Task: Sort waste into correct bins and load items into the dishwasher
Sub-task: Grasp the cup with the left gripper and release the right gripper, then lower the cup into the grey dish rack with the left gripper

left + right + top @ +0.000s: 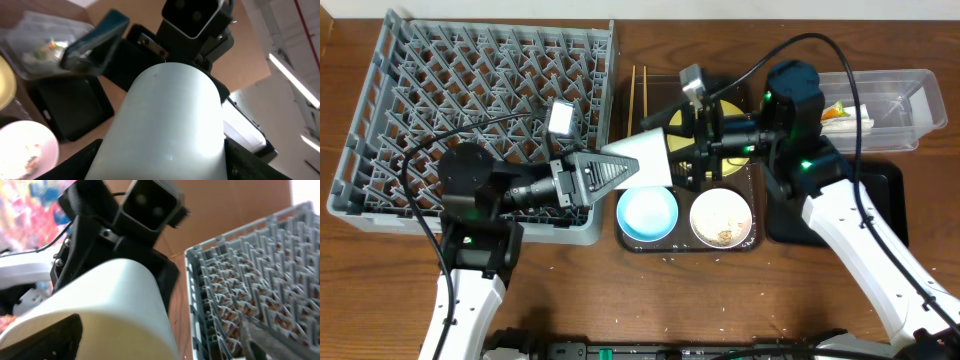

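The small white cup (645,158) is held on its side in the air between both grippers, above the brown serving tray (685,246). My left gripper (610,172) is shut on its narrow end; the cup fills the left wrist view (170,125). My right gripper (682,155) is open at the cup's wide mouth (100,305), one finger against the cup, the other apart from it. The grey dish rack (470,100) stands at left, also in the right wrist view (250,280). The light blue bowl (647,214) and the white bowl (721,218) with crumbs sit on the tray.
The yellow plate (735,110) is mostly hidden under the right arm. The chopsticks (638,95) lie beside the rack. The clear tub (895,100) at the back right holds the wrapper and sachet (840,112). The black tray (880,200) lies in front of it.
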Controlling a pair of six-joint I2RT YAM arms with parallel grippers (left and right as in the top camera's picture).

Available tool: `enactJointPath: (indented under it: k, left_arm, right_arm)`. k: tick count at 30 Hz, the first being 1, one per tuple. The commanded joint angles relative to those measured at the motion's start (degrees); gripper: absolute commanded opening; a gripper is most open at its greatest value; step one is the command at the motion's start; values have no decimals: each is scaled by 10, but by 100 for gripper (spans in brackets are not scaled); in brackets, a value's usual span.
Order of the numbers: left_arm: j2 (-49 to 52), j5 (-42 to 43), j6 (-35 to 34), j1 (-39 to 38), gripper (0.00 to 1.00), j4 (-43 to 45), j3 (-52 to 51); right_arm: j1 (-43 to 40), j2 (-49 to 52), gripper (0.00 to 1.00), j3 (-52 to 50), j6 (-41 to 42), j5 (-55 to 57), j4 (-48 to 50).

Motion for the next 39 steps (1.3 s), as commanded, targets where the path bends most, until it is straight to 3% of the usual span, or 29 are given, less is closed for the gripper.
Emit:
enactJointPath:
  k: [1, 7, 12, 19, 27, 33, 35, 39]
  left_arm:
    - [-2, -5, 38, 32, 34, -13, 10]
    - [-2, -7, 52, 114, 30, -85, 10]
    - [-2, -15, 51, 186, 25, -122, 10]
    - [-3, -121, 81, 238, 23, -249, 11]
    - [-3, -350, 206, 237, 23, -522, 83]
    - [-2, -610, 308, 237, 23, -741, 205]
    - [-2, -689, 323, 237, 23, -779, 220]
    - [11, -756, 333, 237, 23, -801, 218]
  right_arm:
    - [-38, -1, 99, 6, 28, 53, -22]
    - [-103, -1, 99, 6, 44, 157, -133]
    - [-103, -1, 99, 6, 43, 231, -231]
    - [-93, -1, 99, 6, 24, 247, -273]
    - [-80, -1, 99, 6, 24, 257, -279]
    - [-64, -1, 99, 6, -2, 391, -351]
    - [-63, -1, 99, 6, -13, 424, -370]
    - [-64, -1, 99, 6, -19, 457, -385]
